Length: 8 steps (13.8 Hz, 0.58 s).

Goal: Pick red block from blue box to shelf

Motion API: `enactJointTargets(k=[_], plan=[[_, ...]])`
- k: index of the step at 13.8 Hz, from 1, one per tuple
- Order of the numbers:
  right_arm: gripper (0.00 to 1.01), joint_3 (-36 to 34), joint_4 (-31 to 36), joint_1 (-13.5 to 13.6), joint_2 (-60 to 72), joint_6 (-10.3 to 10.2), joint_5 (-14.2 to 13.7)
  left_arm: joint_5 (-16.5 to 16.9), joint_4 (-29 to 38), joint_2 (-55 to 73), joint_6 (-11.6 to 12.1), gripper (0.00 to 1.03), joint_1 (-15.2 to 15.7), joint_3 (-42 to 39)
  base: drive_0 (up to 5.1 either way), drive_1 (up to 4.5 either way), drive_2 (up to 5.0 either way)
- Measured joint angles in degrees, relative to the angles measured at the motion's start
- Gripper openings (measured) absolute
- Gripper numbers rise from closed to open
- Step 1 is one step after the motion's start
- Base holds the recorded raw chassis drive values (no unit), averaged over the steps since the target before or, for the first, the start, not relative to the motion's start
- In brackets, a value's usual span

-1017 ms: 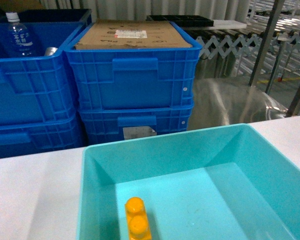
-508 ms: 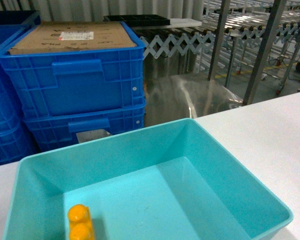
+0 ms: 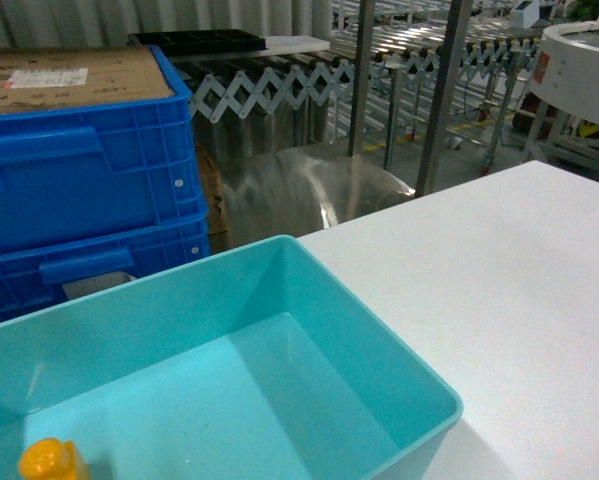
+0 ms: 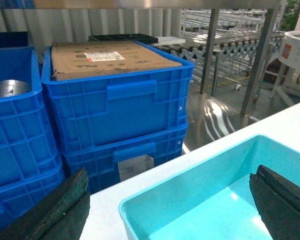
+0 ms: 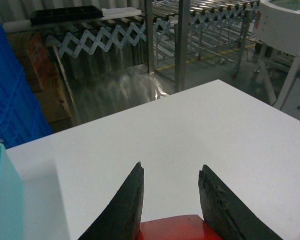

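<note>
Between the dark fingers of the right gripper [image 5: 171, 200] sits the red block [image 5: 172, 229], only its upper edge showing at the bottom of the right wrist view, so the pick looks done; the jaws stand narrowed around it, apparently gripping, though the contact points fall below the picture; under them lies bare white table [image 5: 200, 130], with the blue box [image 5: 2, 185] off at the left edge, so the block is out of the box and over the tabletop; what's left, as I read it, is the whole carry and the placing on the shelf [image 4: 139, 4], whose steel tier shows only as a strip along the top of the left wrist view above the dark blue crates [image 4: 114, 95]; the head view finds just a yellow brick [image 3: 47, 462] in the box's near corner, no red one; the left gripper [image 4: 170, 205] hangs spread wide over the box's far rim, empty; as for heading, the block's visible edge runs crosswise to the jaws, left to right in the picture, but its true long axis and where the stud faces cannot be told from this sliver.
</note>
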<state>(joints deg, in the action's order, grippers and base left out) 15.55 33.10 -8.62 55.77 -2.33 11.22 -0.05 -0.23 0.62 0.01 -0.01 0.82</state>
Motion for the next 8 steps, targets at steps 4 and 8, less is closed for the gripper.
enactJointTargets(k=[4, 8], plan=[[0.28, 0.00, 0.02, -0.02, 0.00, 0.00, -0.02, -0.02, 0.00, 0.00, 0.00, 0.98, 0.00, 0.00, -1.4, -1.41, -1.4], [0.28, 0.00, 0.00, 0.00, 0.00, 0.00, -0.02, -0.02, 0.00, 0.00, 0.00, 0.98, 0.00, 0.00, -1.4, -1.41, -1.4]])
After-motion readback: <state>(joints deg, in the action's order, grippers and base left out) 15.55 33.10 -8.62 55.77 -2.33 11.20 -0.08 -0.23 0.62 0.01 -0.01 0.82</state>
